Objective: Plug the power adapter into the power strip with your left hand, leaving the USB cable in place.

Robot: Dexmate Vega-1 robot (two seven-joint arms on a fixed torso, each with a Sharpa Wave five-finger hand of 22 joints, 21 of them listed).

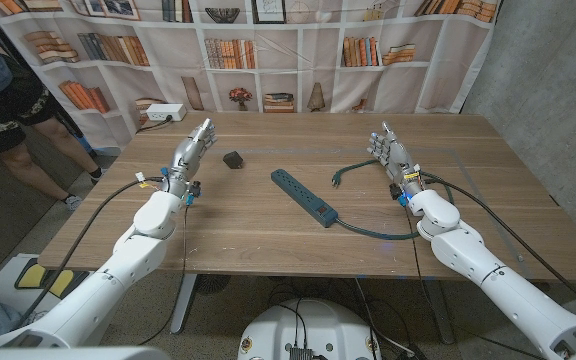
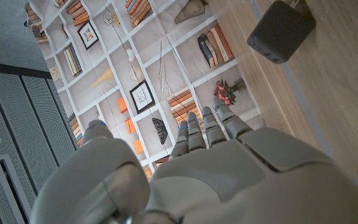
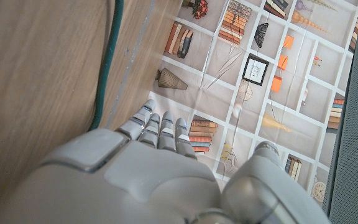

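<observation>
A small black power adapter (image 1: 234, 159) sits on the wooden table (image 1: 268, 225), left of a dark teal power strip (image 1: 303, 196) that lies diagonally at the middle. The strip's cord (image 1: 378, 234) loops round to a plug (image 1: 337, 179) on the right. My left hand (image 1: 190, 153) stands open with fingers straight, a short way left of the adapter and apart from it. In the left wrist view the adapter (image 2: 281, 30) lies beyond my left hand (image 2: 191, 174). My right hand (image 1: 395, 152) stands open at the right, holding nothing; the cord (image 3: 106, 62) runs past it.
A white power strip (image 1: 161, 114) rests at the table's far left corner. A person (image 1: 3, 90) stands at the left edge. A bookshelf-print backdrop (image 1: 268, 50) hangs behind the table.
</observation>
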